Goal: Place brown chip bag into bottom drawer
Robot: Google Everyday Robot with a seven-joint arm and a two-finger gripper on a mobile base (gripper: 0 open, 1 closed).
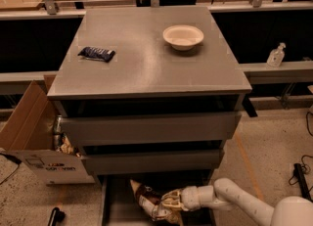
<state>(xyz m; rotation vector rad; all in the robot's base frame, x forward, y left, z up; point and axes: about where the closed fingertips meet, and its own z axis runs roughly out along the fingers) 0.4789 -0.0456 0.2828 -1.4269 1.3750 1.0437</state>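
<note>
The bottom drawer of the grey cabinet is pulled out at the bottom of the camera view. The brown chip bag, dark brown with a cream end and white panel, lies tilted inside it. My gripper reaches in from the right at the end of the white arm and is opening at the bag's lower right part, low in the drawer.
On the cabinet top lie a small dark blue snack bar wrapper and a cream bowl. An open cardboard box stands left of the cabinet. A sanitizer bottle sits on the right ledge.
</note>
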